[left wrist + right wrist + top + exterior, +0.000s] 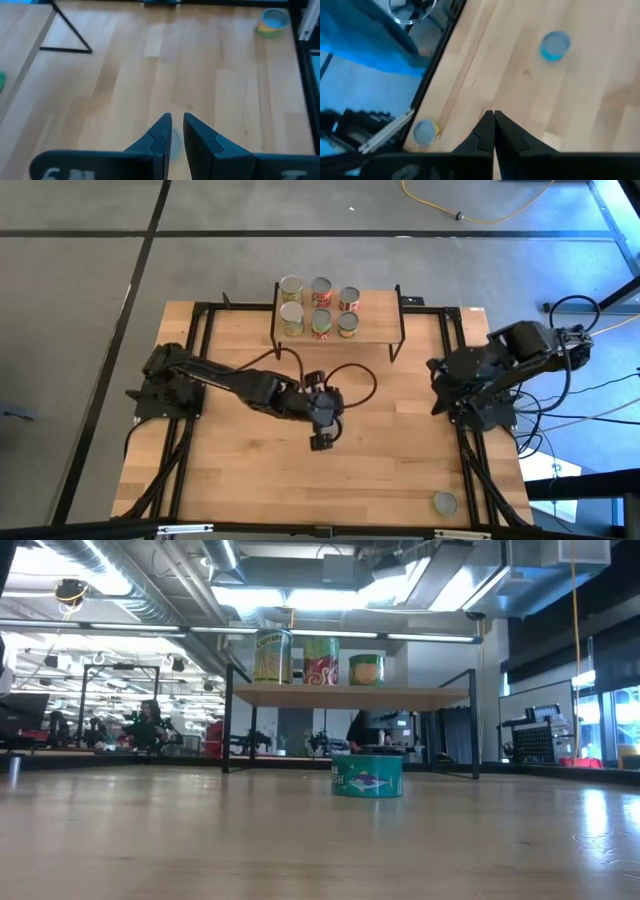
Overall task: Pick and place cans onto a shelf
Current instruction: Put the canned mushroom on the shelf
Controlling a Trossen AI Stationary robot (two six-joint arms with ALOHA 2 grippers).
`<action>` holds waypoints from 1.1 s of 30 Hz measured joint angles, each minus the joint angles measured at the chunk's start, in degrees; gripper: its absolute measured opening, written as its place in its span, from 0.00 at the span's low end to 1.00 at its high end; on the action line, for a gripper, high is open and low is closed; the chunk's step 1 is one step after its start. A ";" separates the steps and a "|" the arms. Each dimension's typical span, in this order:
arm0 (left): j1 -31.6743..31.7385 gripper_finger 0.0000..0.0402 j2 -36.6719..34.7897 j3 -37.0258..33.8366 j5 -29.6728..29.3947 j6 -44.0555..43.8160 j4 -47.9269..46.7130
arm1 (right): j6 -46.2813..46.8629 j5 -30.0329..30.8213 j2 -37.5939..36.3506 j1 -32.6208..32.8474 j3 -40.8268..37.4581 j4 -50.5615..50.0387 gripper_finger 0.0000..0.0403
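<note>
Six cans (320, 307) stand on the shelf (375, 332) at your table's (230, 480) 12 o'clock edge, packed in two rows of three, all upright, silver tops up. From the low view you see only the front three on the board: yellow-green label, red label, green label, side by side.

One teal can (367, 775) sits on the table in the low view, in front of the shelf and below its board, upright, fish print on the label. The high view does not show it plainly; the left arm covers that patch.

One more can (444, 503) rests near the 5 o'clock corner, well apart from everything, beside the black frame rail.

Left gripper (321, 440): reached out to table centre, 6 o'clock of the shelf. Your left wrist view shows its fingers (161, 131) a narrow slit apart with the teal can's round top showing between them, nothing held.

Right gripper (494, 120): arm folded back at the 3 o'clock edge, fingers pressed together, empty. Its wrist view looks down on the table edge, with the yellow-labelled corner can by the rail and a blue-topped can farther out on the wood.
</note>
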 joint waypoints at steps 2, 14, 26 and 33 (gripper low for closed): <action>-1.04 0.11 -0.89 -0.22 0.25 -0.17 -1.50 | 1.35 0.19 -1.40 2.10 -3.79 0.83 0.01; -7.38 0.11 -6.55 0.04 -4.74 -1.52 -5.82 | 17.36 0.21 -4.50 12.22 -24.17 12.87 0.01; -13.26 0.11 -7.68 -0.11 -7.45 -6.27 -7.07 | 28.33 -0.02 -0.20 18.04 -32.49 17.28 0.01; -15.04 0.11 -7.68 -0.12 -7.50 -7.73 -7.23 | 34.60 -2.18 1.68 18.04 -34.88 17.66 0.09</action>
